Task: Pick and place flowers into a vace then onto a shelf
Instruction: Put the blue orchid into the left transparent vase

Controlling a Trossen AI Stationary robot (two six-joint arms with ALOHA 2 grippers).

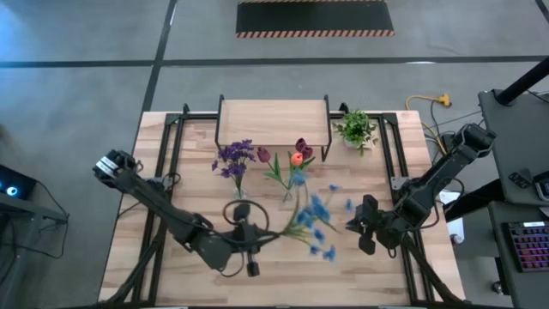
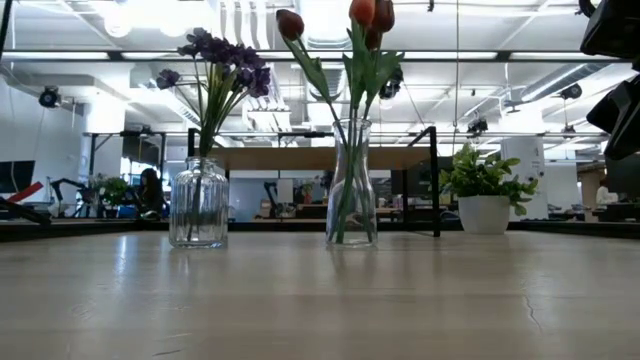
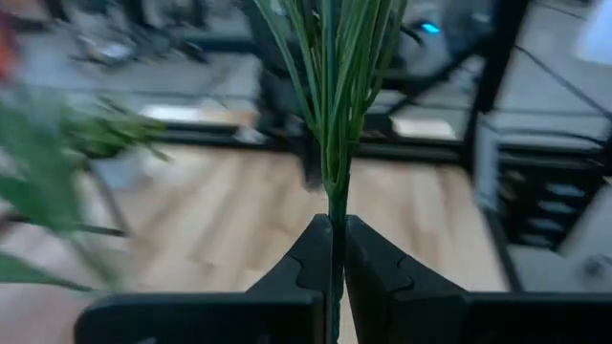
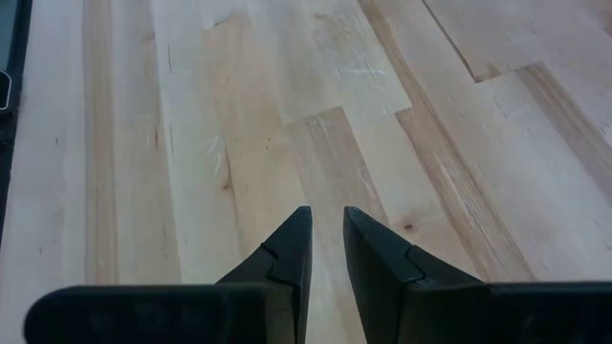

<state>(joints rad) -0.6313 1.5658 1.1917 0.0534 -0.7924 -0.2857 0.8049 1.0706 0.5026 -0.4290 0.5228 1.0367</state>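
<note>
My left gripper (image 1: 260, 233) is shut on the green stems of the blue flowers (image 1: 316, 220), near the table's front middle; the blooms reach toward the table's right. The purple cluster (image 1: 233, 157) stands in a ribbed glass jar (image 2: 198, 205). The dark red tulips and orange bud (image 1: 296, 154) stand in a slim glass vase (image 2: 352, 185). The shelf (image 1: 273, 120) stands at the far middle of the table. My right gripper (image 1: 352, 226) hangs over bare wood at the front right, its fingers a little apart and empty. My left gripper pinches the bundle of thin green stems near its lower end (image 3: 333, 205) between its two fingers (image 3: 311, 253). The fingers lie along the stems, which run straight on past the fingertips toward the table's right. I cannot tell whether the blooms touch the table.
A leafy potted plant (image 1: 356, 129) stands at the far right beside the shelf. Black frame rails (image 1: 163, 163) run along both sides of the table. Bare wood (image 4: 287, 115) lies under my right gripper and along the near edge.
</note>
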